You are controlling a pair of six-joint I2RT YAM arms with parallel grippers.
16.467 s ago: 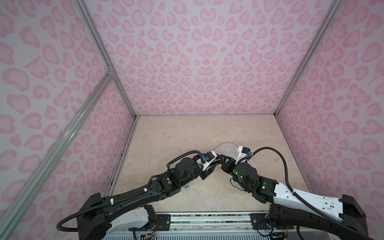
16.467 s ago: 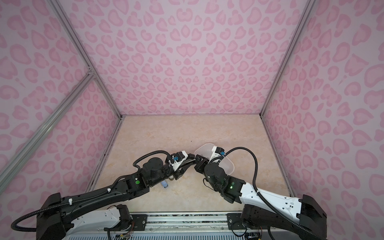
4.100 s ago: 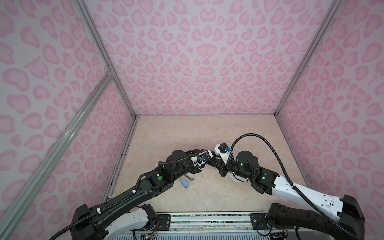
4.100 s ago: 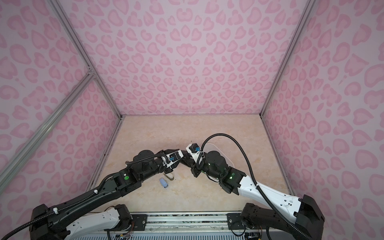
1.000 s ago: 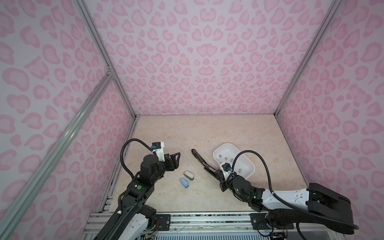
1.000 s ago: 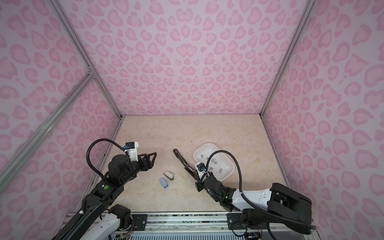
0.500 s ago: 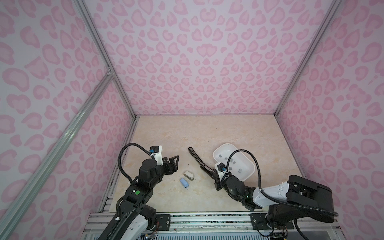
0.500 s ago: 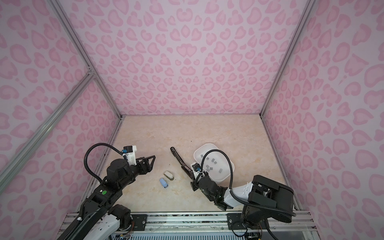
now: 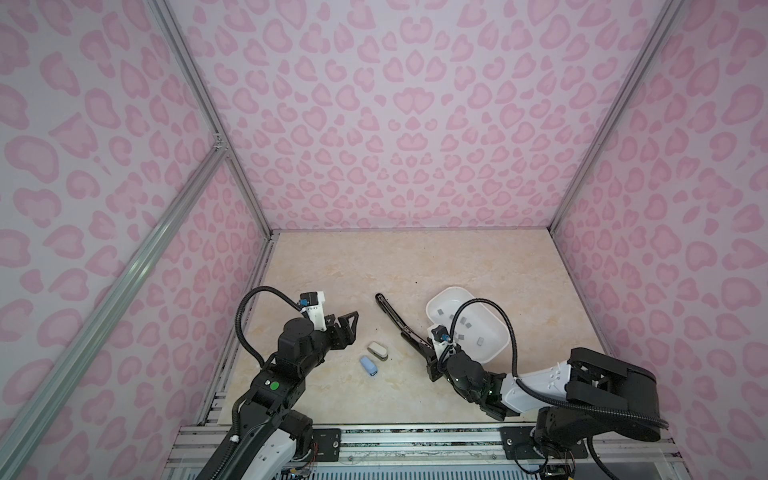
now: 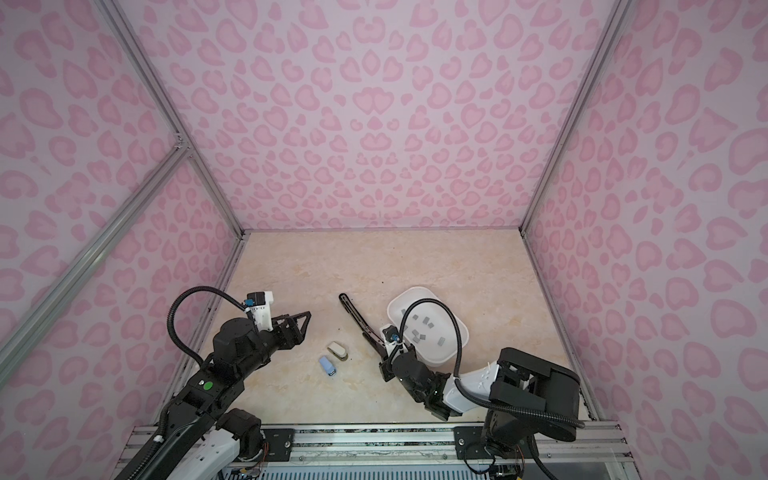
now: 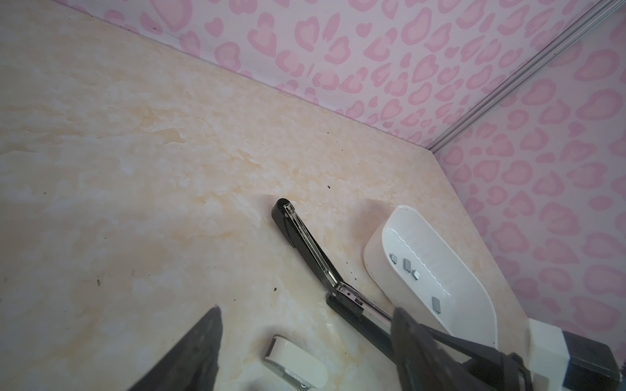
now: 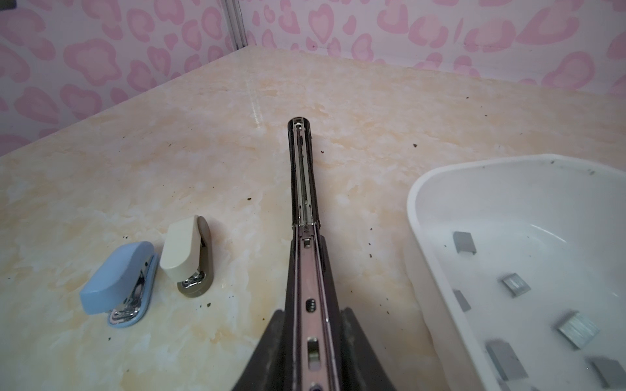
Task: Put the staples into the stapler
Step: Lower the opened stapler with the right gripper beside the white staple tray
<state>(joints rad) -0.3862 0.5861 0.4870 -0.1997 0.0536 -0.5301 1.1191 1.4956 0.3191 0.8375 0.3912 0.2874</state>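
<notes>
The black stapler (image 9: 395, 316) (image 10: 357, 313) lies opened out flat on the table, its metal channel facing up (image 11: 305, 237) (image 12: 303, 176). My right gripper (image 9: 432, 363) (image 10: 386, 365) (image 12: 311, 315) is at its near end, one finger tight against each side of the base, with no gap showing. The staples (image 9: 465, 322) (image 10: 424, 322) (image 11: 406, 264) (image 12: 576, 330) lie loose in a white tray (image 9: 453, 289) (image 10: 415, 289) (image 11: 372, 243) (image 12: 416, 216) just right of the stapler. My left gripper (image 9: 352, 328) (image 10: 304, 326) (image 11: 307, 308) hangs open and empty, left of the stapler.
A small cream stapler (image 9: 377, 350) (image 10: 336, 349) (image 11: 298, 362) (image 12: 184, 250) and a small blue stapler (image 9: 368, 365) (image 10: 327, 365) (image 12: 115, 281) lie side by side between the two grippers. Pink patterned walls close in the table on three sides.
The right arm has folded back toward the front edge while its gripper stays at the stapler's near end. The stapler's far tip swung slightly left. The left gripper moved away to the left.
</notes>
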